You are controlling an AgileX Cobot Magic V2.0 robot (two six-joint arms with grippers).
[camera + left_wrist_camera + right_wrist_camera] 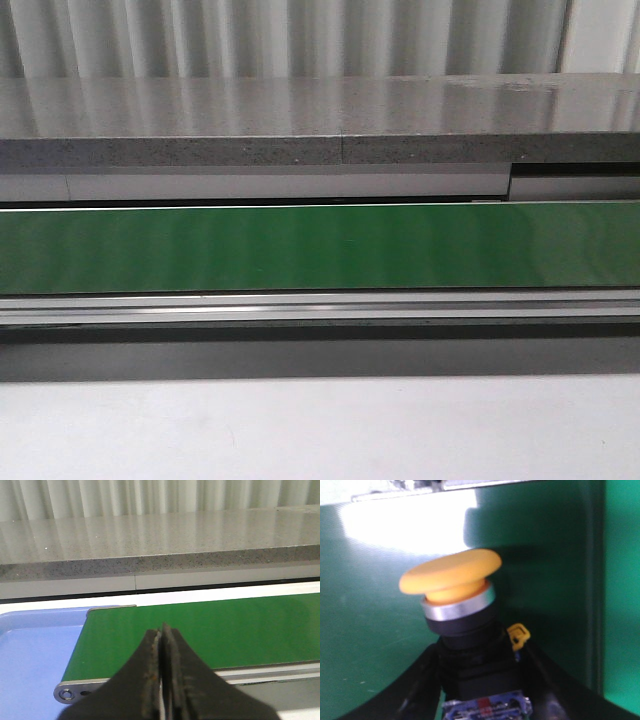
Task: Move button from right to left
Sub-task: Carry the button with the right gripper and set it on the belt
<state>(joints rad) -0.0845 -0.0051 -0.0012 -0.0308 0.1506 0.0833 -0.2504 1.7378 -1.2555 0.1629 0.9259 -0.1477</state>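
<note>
Conveyor belt [300, 248]: smooth green sheet, low sheen, glare patch in right wrist view. Belt frame rail [320, 308]: brushed metal. Rear ledge [300, 120]: speckled grey stone look, polished, reflective. Tray [30, 655]: smooth blue plastic. Button [455, 595]: matt yellow-orange plastic cap, shiny metal ring, black plastic collar. Left gripper [161, 680]: matt black, scuffed inner edges.
</note>
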